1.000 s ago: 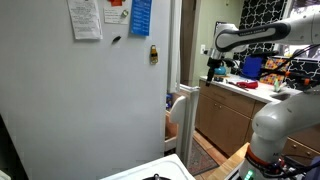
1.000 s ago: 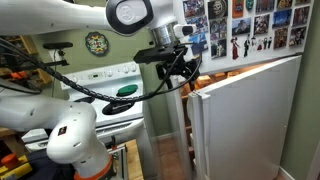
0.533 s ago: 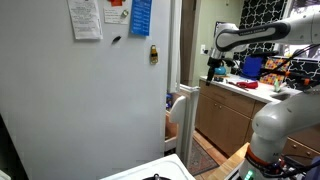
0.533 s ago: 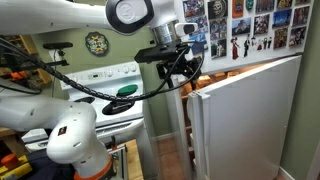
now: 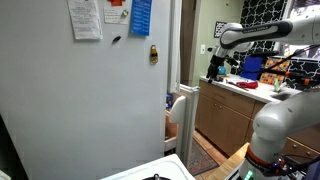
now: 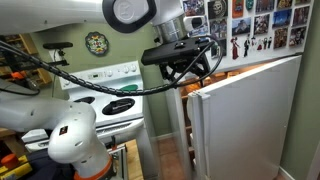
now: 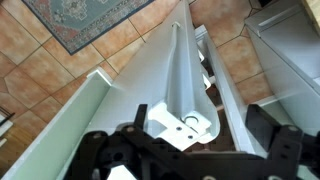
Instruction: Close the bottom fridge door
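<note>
The bottom fridge door (image 6: pixel 245 115) stands open, a white slab reaching about half the fridge's height. In an exterior view it shows edge-on as a narrow white strip (image 5: pixel 188 120) beside the grey fridge side wall (image 5: pixel 80 100). My gripper (image 6: pixel 186 70) hangs just above the door's top corner near the fridge body; it also shows in an exterior view (image 5: pixel 218 68). In the wrist view the open gripper (image 7: pixel 200 128) looks down on the door's top edge (image 7: pixel 185 60) and its handle's top mount. The fingers are spread to either side and hold nothing.
The upper door (image 6: pixel 250 30) is covered with pictures. A white stove (image 6: pixel 105 80) stands behind the arm. A wooden counter with cabinets (image 5: pixel 235 110) faces the fridge. Tiled floor and a rug (image 7: pixel 80 15) lie below. The robot base (image 6: pixel 70 135) is at the near side.
The gripper has shifted sideways toward the open door's top edge and turned a little. The door has not moved.
</note>
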Controlling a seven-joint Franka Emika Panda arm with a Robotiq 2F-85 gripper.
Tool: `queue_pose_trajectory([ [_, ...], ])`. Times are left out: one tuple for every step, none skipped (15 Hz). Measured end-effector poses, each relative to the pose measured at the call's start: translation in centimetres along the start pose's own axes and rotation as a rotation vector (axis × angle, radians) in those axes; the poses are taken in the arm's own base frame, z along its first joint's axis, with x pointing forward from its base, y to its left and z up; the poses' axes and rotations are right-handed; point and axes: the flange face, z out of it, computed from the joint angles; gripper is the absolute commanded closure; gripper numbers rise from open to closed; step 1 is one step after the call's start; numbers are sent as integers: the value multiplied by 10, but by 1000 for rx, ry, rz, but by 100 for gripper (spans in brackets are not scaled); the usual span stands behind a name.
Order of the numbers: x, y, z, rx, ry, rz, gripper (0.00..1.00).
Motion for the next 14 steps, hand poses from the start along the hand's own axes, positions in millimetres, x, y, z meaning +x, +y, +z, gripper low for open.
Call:
queue_pose_trajectory([
  [-3, 4, -1, 14, 24, -43, 0],
  [-5, 7, 0, 28, 47, -85, 0],
  [-7, 10, 1, 43, 70, -128, 0],
  [-8, 14, 3, 58, 95, -171, 0],
  [-8, 17, 5, 72, 119, -215, 0],
  [-9, 21, 8, 86, 143, -259, 0],
  [-9, 24, 11, 99, 165, -303, 0],
  [-8, 28, 14, 110, 187, -347, 0],
  [-8, 33, 17, 118, 210, -387, 0],
  [-9, 38, 19, 125, 228, -401, 0],
  [-9, 44, 21, 129, 237, -406, 0],
  [-8, 47, 22, 131, 239, -408, 0],
  [-7, 49, 23, 132, 238, -410, 0],
  [-6, 50, 23, 133, 236, -411, 0],
])
